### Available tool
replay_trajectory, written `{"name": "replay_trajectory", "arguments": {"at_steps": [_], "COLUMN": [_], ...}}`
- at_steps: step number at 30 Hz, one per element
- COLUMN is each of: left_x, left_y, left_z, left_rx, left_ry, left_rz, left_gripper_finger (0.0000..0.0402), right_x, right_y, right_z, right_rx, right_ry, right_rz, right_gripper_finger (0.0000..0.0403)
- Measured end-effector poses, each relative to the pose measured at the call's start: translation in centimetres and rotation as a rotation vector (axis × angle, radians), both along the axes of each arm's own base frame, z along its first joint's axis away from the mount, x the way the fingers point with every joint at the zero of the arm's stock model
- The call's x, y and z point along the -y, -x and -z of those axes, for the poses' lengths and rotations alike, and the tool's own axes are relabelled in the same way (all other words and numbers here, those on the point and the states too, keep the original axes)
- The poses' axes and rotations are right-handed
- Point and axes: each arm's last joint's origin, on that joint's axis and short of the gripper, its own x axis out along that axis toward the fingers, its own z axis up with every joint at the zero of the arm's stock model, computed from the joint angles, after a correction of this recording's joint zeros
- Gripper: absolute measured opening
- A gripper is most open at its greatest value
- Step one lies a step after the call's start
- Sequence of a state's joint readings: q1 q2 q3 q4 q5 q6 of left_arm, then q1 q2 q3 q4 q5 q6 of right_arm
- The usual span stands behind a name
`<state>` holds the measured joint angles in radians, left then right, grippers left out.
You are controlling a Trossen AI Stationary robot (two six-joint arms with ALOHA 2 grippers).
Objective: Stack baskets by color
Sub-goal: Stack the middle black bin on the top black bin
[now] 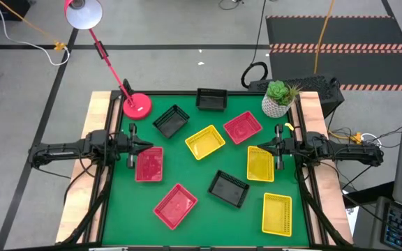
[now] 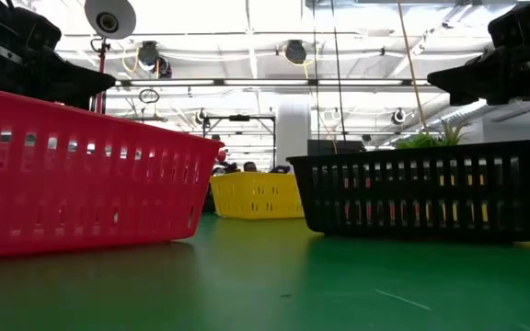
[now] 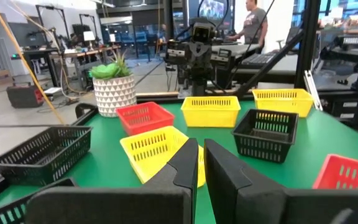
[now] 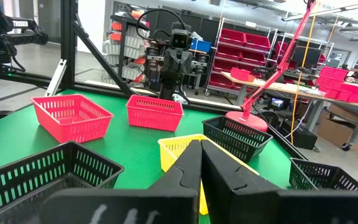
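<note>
We see the left gripper (image 1: 147, 146) hanging over the left edge of the green tabletop (image 1: 194, 209), its fingers (image 3: 185, 165) drawn nearly together with only a thin gap and nothing between them. Just beside its tip lies a red basket (image 1: 149, 164), close to the left edge. Behind it, in the far left corner, stands a pink-red lamp base (image 1: 137, 106). Toward the near edge, left of centre, a second red basket (image 1: 175, 206) sits turned at an angle. A black basket (image 1: 171, 120) lies tilted just right of the lamp base, and another black basket (image 1: 211, 100) rests against the far edge near its middle. A yellow basket (image 1: 205, 141) lies near the table's centre, with the third red basket (image 1: 242, 127) just beside it toward the far right. A third black basket (image 1: 229, 188) sits near the middle, closer to the near edge. Further right a yellow basket (image 1: 260, 163) lies by the right edge, under the right gripper (image 1: 253, 148), whose fingers (image 4: 188, 168) are pressed together and hold nothing. The last yellow basket (image 1: 278, 213) rests in the near right corner. A white plant pot (image 1: 276, 104) stands in the far right corner. All nine baskets lie singly, none stacked.
</note>
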<state>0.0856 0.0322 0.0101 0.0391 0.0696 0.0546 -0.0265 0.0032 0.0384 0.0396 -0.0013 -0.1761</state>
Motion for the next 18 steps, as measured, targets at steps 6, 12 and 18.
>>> {"name": "replay_trajectory", "arguments": {"at_steps": [6,12,18], "left_x": [0.0,-0.1,-0.1], "left_y": [0.0,0.0,0.1], "left_z": [-0.2,-0.7,-2.8], "left_rx": [0.022,0.079,0.075], "left_ry": [0.010,0.046,0.119], "left_rz": [-0.018,-0.036,-0.063], "left_gripper_finger": [0.0031,0.0031,0.0014], "right_x": [0.0,0.0,0.0], "right_y": [0.0,0.0,0.0], "right_z": [0.0,0.0,0.1], "right_rx": [0.000,-0.003,-0.005], "right_ry": [0.000,0.000,0.000], "right_rz": [0.000,0.000,0.000], "right_gripper_finger": [0.0000,0.0000,0.0000]}}
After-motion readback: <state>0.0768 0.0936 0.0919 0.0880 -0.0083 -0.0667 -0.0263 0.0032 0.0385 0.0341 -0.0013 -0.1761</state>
